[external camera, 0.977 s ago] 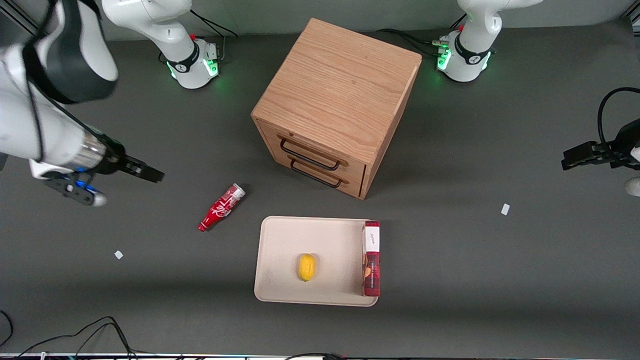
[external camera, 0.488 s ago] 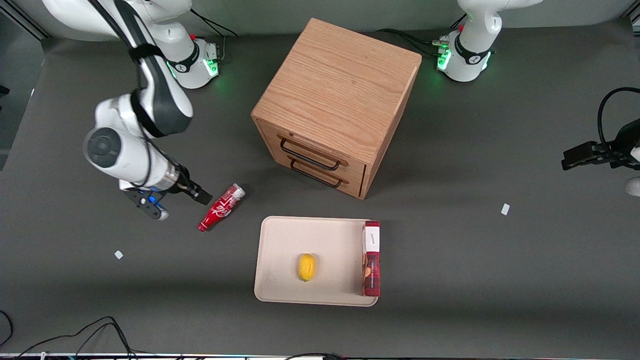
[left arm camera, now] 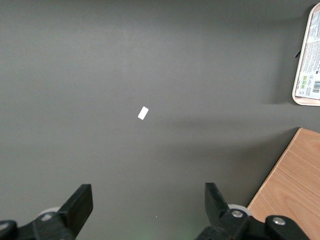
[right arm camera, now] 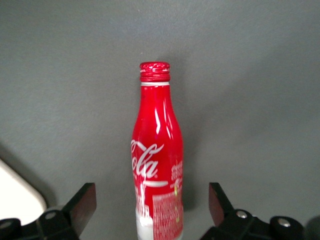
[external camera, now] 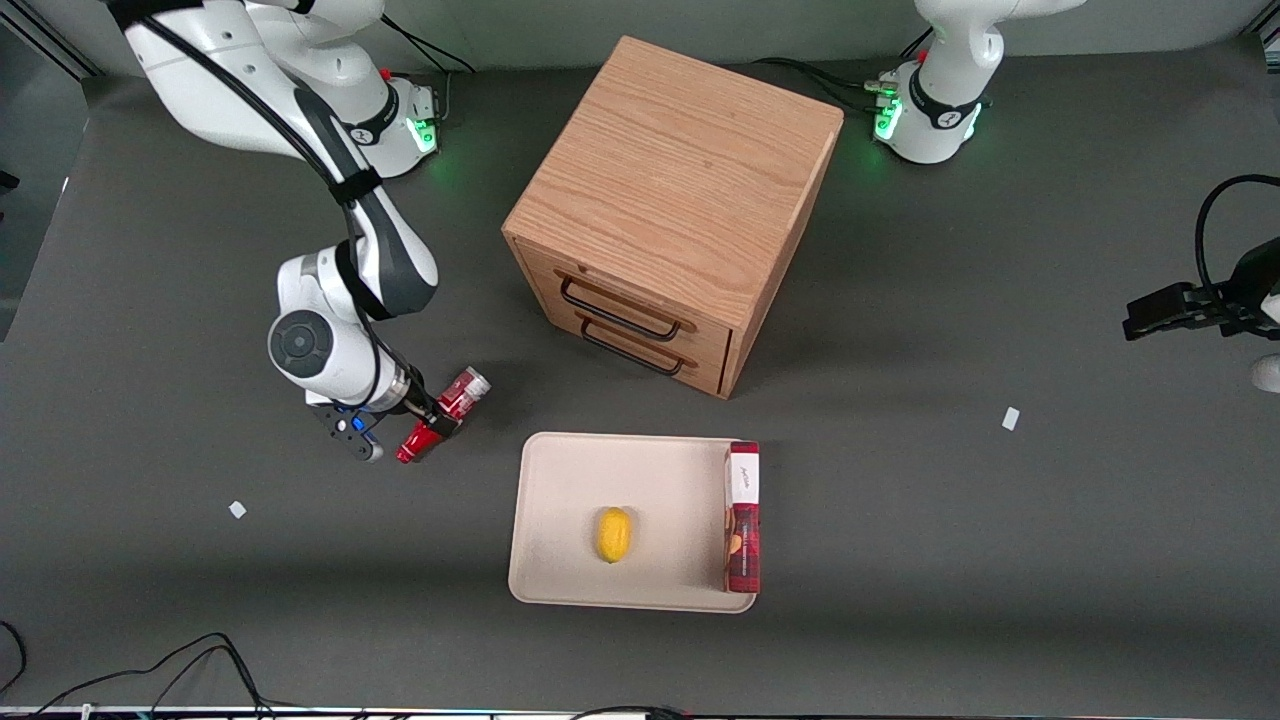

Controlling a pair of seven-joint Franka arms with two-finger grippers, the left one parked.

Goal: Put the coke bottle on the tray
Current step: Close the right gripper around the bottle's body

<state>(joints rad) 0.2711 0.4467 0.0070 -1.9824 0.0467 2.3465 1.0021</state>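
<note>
Gripper of the right arm sits low over the coke bottle, which lies on its side on the dark table toward the working arm's end; in the right wrist view the two fingers stand wide apart with the bottle's body between them, a clear gap on each side, so nothing is gripped; the red cap points away from the wrist camera and the silvery base lies nearest it. From the front, the bottle's capped neck is the end nearer the camera and its base the farther end, angled toward the wooden drawer cabinet.

Close beside the bottle, and a little nearer the front camera, lies the tray, apart from it (one rounded corner shows in the wrist view); on the tray rest a small yellow fruit near the middle and a red rectangular box with a white label along the edge toward the parked arm's end. The cabinet stands farther from the camera than the tray, both drawers shut, their dark handles facing the tray. Two small white scraps lie on the table, one toward each end.

The arm reaches down from its base, elbow bent, wrist pointing almost straight down so the fingers open across the bottle's width.
</note>
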